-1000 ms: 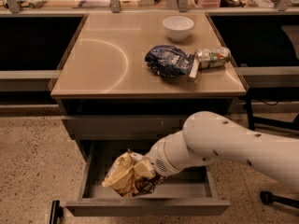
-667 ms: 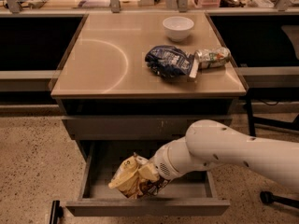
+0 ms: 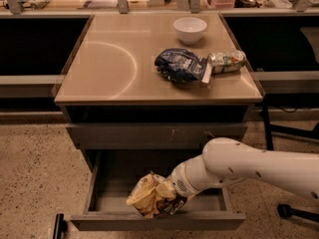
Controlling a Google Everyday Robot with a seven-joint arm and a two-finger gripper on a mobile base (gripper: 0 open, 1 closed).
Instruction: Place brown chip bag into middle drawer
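Observation:
The brown chip bag [image 3: 147, 195], crinkled dark brown and pale yellow, hangs inside the open middle drawer [image 3: 99, 220], low over its front part. My gripper [image 3: 168, 197] reaches into the drawer from the right at the end of the white arm [image 3: 239, 171]. It is shut on the bag's right side and its fingertips are hidden by the bag. The drawer is pulled out towards the camera, and its grey interior shows behind the bag.
On the tan table top [image 3: 109, 63] lie a dark blue bag [image 3: 179, 66], a small silver-green can [image 3: 227, 61] and a white bowl [image 3: 190, 29]. A shut grey drawer front with pale marks [image 3: 154, 133] sits above the open drawer. A chair base [image 3: 294, 210] stands at right.
The gripper and the brown chip bag have moved a little lower and to the right inside the open drawer. The things on the table have not moved.

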